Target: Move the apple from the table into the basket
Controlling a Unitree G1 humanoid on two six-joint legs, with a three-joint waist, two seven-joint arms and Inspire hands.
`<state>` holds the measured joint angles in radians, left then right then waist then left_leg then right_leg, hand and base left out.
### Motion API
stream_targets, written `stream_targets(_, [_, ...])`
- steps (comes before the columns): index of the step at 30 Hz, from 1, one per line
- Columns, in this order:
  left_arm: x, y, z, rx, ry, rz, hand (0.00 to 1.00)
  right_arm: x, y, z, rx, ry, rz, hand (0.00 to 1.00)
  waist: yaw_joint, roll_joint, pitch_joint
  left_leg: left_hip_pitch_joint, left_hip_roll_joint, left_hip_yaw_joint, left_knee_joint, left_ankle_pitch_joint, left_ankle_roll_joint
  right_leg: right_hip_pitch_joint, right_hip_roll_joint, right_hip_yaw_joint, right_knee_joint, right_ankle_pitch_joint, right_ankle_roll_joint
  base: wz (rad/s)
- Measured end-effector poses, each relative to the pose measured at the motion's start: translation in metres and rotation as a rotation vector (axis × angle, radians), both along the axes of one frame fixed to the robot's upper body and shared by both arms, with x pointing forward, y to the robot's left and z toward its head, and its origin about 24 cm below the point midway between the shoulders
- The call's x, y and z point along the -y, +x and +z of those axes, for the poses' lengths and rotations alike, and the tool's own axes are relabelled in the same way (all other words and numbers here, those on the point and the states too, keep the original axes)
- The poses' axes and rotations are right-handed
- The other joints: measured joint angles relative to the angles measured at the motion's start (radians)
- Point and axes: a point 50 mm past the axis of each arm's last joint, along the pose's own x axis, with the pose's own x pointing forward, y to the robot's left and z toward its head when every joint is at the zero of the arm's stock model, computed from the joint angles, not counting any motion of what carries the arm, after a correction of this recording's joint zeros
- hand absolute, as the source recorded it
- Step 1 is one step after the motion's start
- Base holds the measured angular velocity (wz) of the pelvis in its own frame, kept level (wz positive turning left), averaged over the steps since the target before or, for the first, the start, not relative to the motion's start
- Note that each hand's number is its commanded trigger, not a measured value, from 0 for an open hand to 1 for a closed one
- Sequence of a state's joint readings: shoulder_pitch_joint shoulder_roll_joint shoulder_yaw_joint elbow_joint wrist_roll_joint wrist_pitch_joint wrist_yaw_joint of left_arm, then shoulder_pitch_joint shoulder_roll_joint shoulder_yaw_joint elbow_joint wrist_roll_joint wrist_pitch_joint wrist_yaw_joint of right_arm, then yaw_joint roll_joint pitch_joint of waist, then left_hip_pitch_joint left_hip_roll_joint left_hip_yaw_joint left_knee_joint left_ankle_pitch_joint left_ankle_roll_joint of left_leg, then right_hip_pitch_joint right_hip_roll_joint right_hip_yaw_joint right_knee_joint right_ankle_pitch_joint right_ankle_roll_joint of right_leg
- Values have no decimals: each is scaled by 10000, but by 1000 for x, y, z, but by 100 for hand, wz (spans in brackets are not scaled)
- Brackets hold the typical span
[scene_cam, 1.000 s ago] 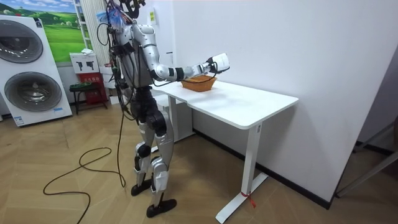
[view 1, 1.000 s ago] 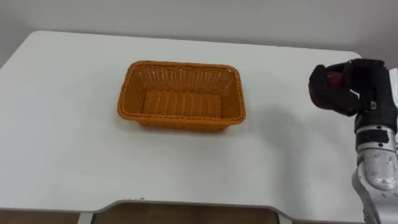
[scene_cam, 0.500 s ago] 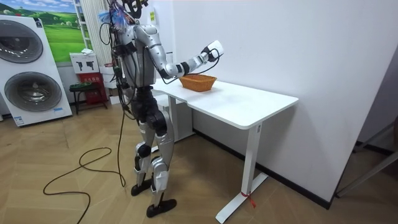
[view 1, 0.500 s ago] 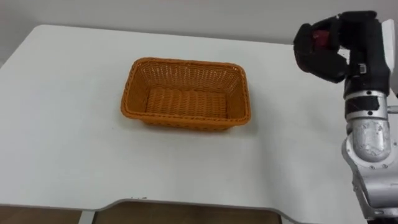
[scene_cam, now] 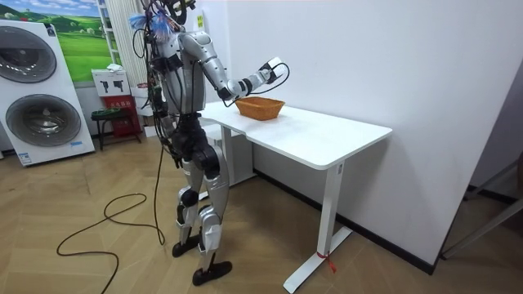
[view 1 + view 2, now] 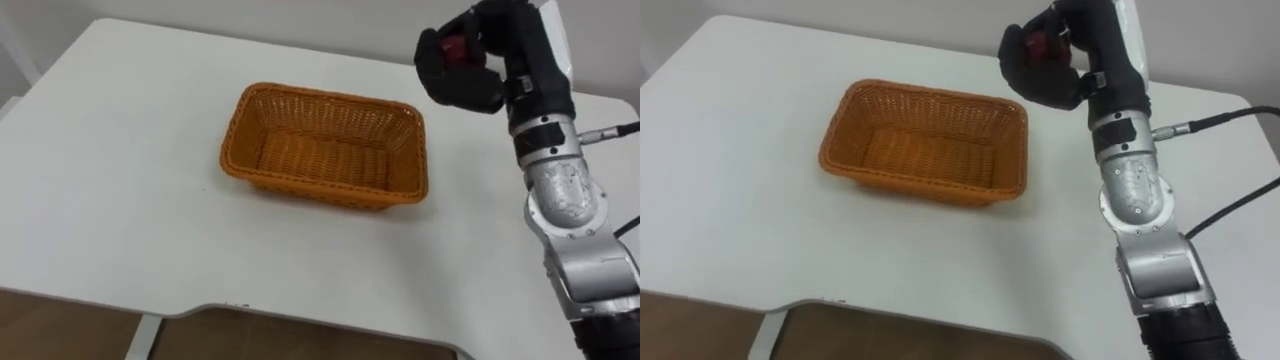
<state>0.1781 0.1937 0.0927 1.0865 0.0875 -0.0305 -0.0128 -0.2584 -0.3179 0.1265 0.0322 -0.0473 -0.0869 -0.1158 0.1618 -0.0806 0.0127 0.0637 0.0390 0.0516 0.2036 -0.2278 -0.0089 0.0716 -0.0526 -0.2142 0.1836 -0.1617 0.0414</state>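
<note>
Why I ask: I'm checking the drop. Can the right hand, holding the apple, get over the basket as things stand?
Probably yes. The right hand, curled round the red apple, hangs in the air just off the far right corner of the basket. The basket is open-topped, and nothing stands between them.

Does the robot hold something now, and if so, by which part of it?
The right hand holds the red apple. Its fingers are curled round the apple's body, and most of the fruit is hidden inside the hand.

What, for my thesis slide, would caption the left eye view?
Right hand, curled round a red apple, above the white table near the far right corner of the empty orange wicker basket.
</note>
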Motion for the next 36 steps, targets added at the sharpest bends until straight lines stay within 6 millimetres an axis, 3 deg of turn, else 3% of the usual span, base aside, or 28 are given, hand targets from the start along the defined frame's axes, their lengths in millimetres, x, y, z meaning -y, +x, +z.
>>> stream_targets(5, [1, 8, 1, 94, -35, -485, 0, -14, -1, -9, -614, -389, 838, 0, 208, -27, -17, 21, -1, -168, 5, 1, -1, 48, 0, -68, -5, 0, 0, 7])
stream_targets(10, [3, 15, 4, 377, 120, -923, 0, -14, 0, -15, -877, -396, 845, 0, 266, -78, -13, 88, -11, -346, -1, 4, -6, 198, 1, -98, -10, 0, 0, 12])
stream_targets(16, [5, 24, 8, 862, 393, -1068, 0, -13, 0, -17, -937, -421, 814, 0, 206, -124, 37, 149, -21, -367, -19, 4, -6, 320, 2, -112, -51, 0, 0, 2])
stream_targets(25, [11, 34, 11, 1457, 342, -1155, 0, -13, 0, -17, -907, -416, 815, 0, 88, -105, 48, 101, -42, -328, -4, 5, -8, 332, 0, -90, -149, 0, 0, 0])
stream_targets(33, [10, 32, 12, 1656, 365, -1128, 0, 6, 0, -2, 12, 233, 158, 0, -33, -43, 18, 192, -50, -362, -12, 6, -8, 391, 2, -75, -170, 0, 0, 1])
stream_targets(36, [6, 25, 11, 1516, 451, -934, 0, 20, 0, 5, 542, 717, -566, 0, -273, 27, 8, 338, -50, -325, -65, 5, -8, 511, 1, -77, -196, 0, 0, -1])
